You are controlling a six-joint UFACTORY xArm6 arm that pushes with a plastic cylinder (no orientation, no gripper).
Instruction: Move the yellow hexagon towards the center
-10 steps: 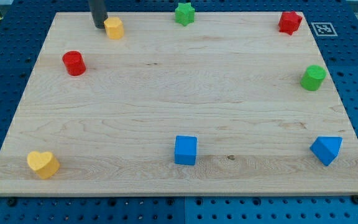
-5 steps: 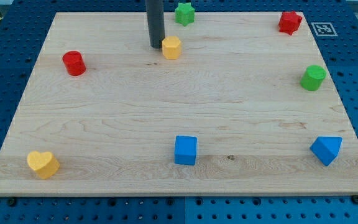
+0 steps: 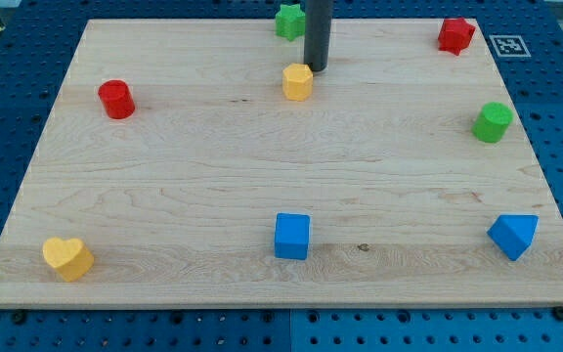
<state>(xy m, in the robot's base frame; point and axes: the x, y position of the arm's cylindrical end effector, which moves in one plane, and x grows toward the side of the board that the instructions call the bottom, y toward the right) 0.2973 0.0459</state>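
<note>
The yellow hexagon [image 3: 298, 82] lies on the wooden board [image 3: 262, 147], above the board's middle and slightly right of centre line. My tip [image 3: 316, 67] stands just above and to the right of it, touching or nearly touching its upper right edge. The dark rod rises from there out of the view's top.
A green star [image 3: 288, 21] sits at the top, just left of the rod. A red star [image 3: 455, 35] is top right, a green cylinder [image 3: 493, 122] right, a red cylinder [image 3: 116, 100] left, a yellow heart [image 3: 67, 258] bottom left, a blue cube [image 3: 292, 236] bottom centre, a blue triangular block [image 3: 513, 236] bottom right.
The yellow hexagon has slid from the top left to the right and slightly down. My tip moved right with it, passing from its left side to its upper right.
</note>
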